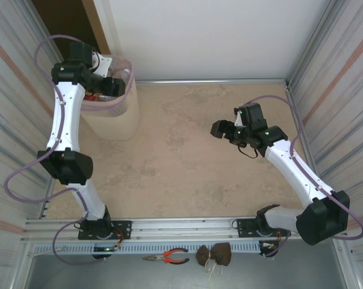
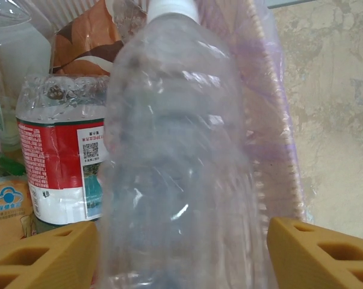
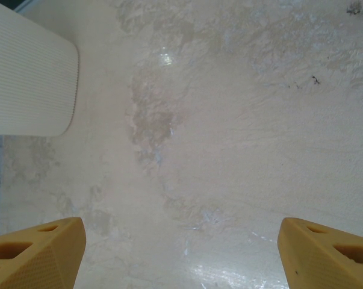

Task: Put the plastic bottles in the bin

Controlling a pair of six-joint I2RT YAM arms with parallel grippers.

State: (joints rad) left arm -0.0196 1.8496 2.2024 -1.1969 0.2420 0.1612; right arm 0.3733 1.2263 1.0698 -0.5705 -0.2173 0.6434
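The beige bin (image 1: 112, 120) with its pink liner (image 2: 271, 120) stands at the far left of the floor. My left gripper (image 1: 118, 87) hangs over its mouth. A clear plastic bottle (image 2: 175, 150) with a white cap stands blurred between the fingers of the left gripper (image 2: 181, 253), which is open, with a narrow gap at the right fingertip (image 2: 313, 253). Inside the bin lie other plastic bottles, one with a red and white label (image 2: 55, 162). My right gripper (image 1: 217, 129) hovers open over bare floor right of centre, nothing between its fingers (image 3: 181, 253). The bin's ribbed wall (image 3: 27, 78) appears upper left in the right wrist view.
Striped curtains close in on the left and right, and a white wall stands at the back. Red-handled pliers (image 1: 167, 257) and a brown pouch (image 1: 215, 254) lie on the shelf in front of the arm bases.
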